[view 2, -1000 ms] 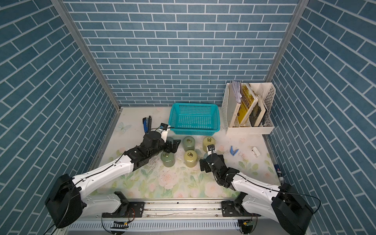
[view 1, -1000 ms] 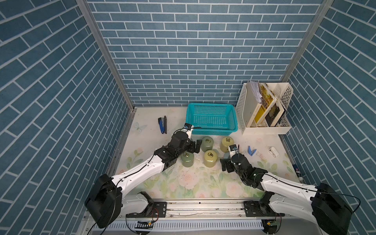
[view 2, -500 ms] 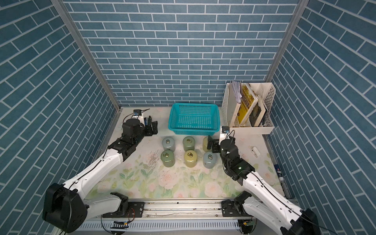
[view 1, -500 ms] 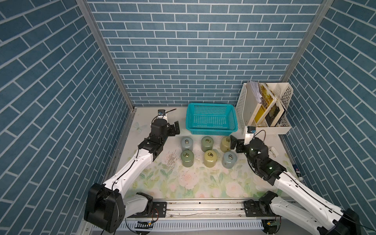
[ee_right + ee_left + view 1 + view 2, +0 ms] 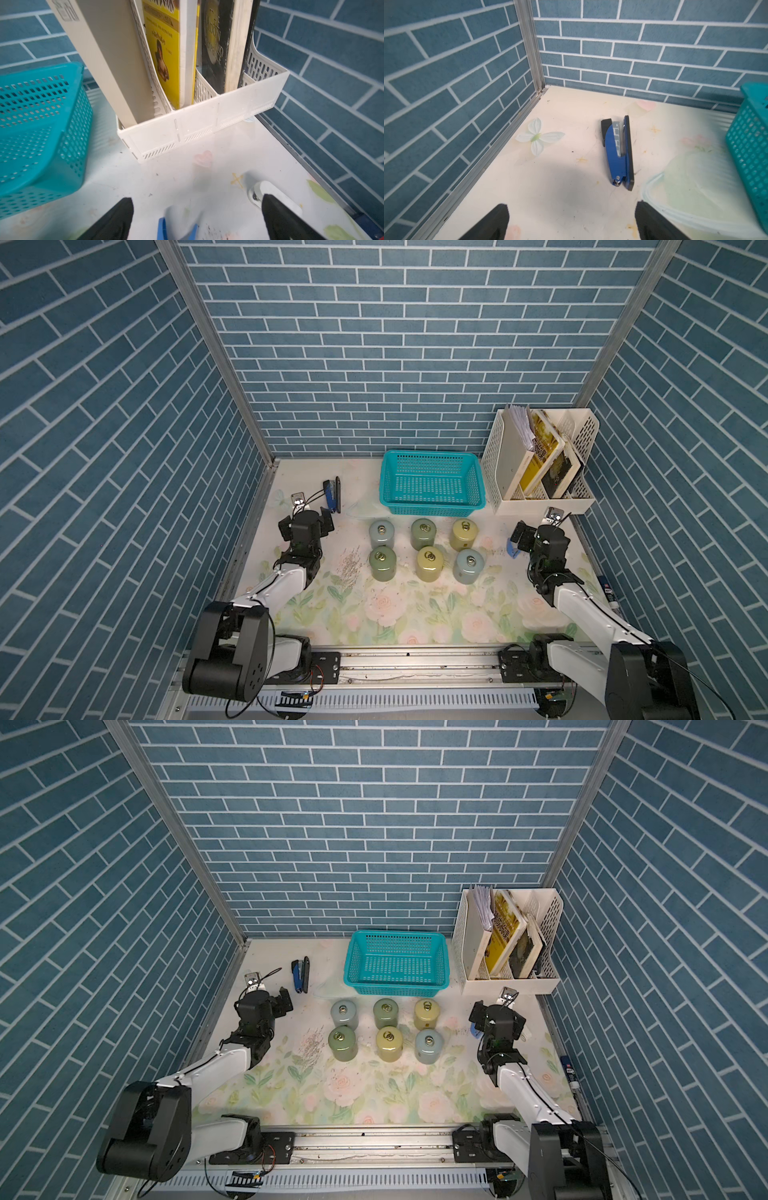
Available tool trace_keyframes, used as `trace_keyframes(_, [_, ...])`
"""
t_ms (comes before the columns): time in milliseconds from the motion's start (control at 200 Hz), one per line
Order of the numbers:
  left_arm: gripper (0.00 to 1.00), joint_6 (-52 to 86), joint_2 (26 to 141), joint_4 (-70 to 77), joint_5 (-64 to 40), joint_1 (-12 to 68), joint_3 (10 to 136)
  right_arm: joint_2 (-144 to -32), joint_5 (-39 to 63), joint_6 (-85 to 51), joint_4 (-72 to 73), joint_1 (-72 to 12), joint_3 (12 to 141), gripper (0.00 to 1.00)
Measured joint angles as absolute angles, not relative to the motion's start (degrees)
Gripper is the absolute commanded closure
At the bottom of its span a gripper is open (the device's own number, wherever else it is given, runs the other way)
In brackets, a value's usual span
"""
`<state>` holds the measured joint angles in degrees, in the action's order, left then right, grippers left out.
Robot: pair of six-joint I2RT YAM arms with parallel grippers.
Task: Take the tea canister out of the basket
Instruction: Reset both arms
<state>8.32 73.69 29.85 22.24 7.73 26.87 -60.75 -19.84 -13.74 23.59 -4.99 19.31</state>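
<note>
Six tea canisters stand before one empty basket; both pincers, left and right, gape.

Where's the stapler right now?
In both top views the stapler lies on the table near the back left corner, left of the basket and just beyond the open left gripper.

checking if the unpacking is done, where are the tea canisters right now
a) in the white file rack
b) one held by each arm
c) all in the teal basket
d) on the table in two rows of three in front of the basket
d: the basket holds nothing, and six tea canisters stand in two rows of three on the table in front of it.
</note>
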Motion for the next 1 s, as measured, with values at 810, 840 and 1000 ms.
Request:
trace_keyframes(810, [0.00,1.26,85.52,70.02,12.78,4.27,11.60,-83.02,-15.44,-3.86,66.94,-2.85,11.64,0.00])
trace_keyframes(840, [0.00,1.32,85.52,70.22,12.82,4.23,11.64,-83.09,-14.94,-3.51,68.25,-2.92,11.33,0.00])
trace_keyframes(1000, [0.00,1.72,85.62,70.50,12.97,4.03,11.77,-86.76,-13.67,-1.30,73.41,-4.56,10.26,0.00])
